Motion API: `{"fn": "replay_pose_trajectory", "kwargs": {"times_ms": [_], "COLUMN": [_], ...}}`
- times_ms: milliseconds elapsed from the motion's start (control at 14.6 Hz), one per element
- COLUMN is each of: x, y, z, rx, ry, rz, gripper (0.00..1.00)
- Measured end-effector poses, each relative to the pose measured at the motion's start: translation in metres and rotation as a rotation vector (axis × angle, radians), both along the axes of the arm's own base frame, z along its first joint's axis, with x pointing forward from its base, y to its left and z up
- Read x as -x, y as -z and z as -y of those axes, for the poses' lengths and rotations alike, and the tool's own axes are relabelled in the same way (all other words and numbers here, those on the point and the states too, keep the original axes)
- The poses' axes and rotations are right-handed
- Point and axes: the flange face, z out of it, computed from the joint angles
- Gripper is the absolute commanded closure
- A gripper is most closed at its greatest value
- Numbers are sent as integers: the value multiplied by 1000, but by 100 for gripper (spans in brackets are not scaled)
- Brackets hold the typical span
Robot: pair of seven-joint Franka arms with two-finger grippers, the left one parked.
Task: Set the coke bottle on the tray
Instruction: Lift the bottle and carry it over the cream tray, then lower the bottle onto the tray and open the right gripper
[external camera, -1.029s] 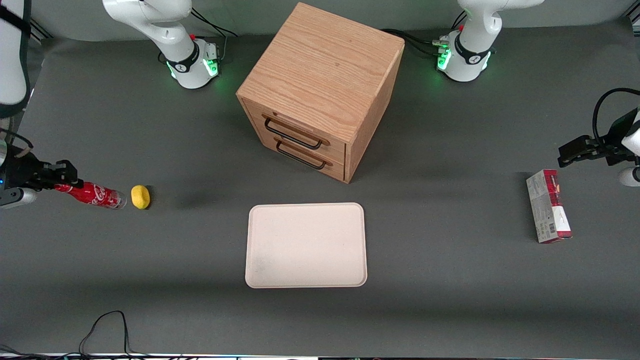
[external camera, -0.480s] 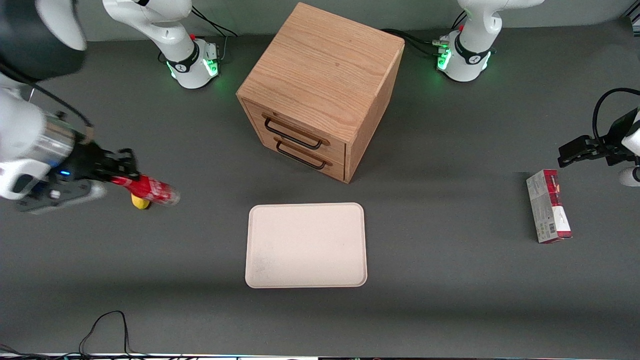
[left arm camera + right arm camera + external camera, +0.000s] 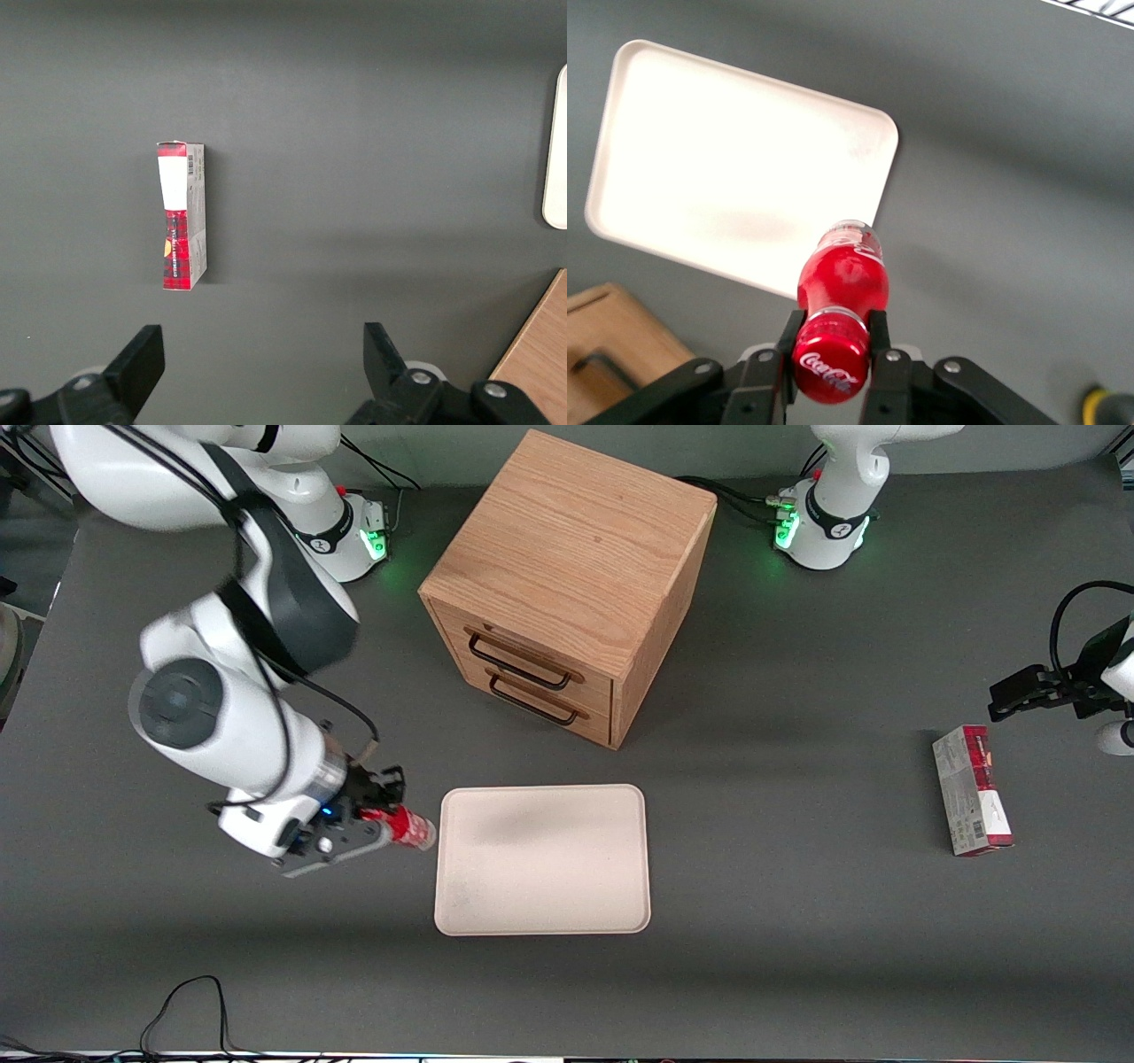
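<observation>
My right gripper [image 3: 379,808] is shut on the neck of the coke bottle [image 3: 409,830], a slim red bottle with a red cap and silvery base. It carries the bottle above the table, base pointing at the cream-beige tray [image 3: 542,859], just short of the tray's edge on the working arm's end. In the right wrist view the gripper [image 3: 831,341] clamps just under the red cap, the bottle [image 3: 843,274] hangs over the table by the tray's rim, and the tray [image 3: 735,168] lies bare.
A wooden drawer cabinet [image 3: 567,584] stands farther from the front camera than the tray. A red-and-grey carton [image 3: 972,802] lies toward the parked arm's end, also in the left wrist view [image 3: 182,215]. A yellow object [image 3: 1103,405] shows in the right wrist view.
My right gripper has lifted the coke bottle off the table beside the lemon and carried it sideways to the tray's edge.
</observation>
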Motion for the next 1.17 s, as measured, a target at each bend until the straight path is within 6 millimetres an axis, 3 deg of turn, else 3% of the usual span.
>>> {"fn": "replay_pose_trajectory", "kwargs": {"times_ms": [137, 275, 618, 755, 824, 892, 1029, 1167], "x": [-10, -18, -29, -31, -31, -32, -32, -34], "y": [40, 69, 110, 117, 119, 121, 122, 120], "z": [-16, -19, -17, -18, -19, -19, -18, -18], "rx": [2, 2, 11, 2, -1, -2, -3, -5], "ry": [-12, -18, -27, -27, -27, -26, -20, -16], "rz": [23, 33, 47, 54, 56, 56, 55, 58], "gripper": [81, 77, 76, 66, 43, 38, 2, 0]}}
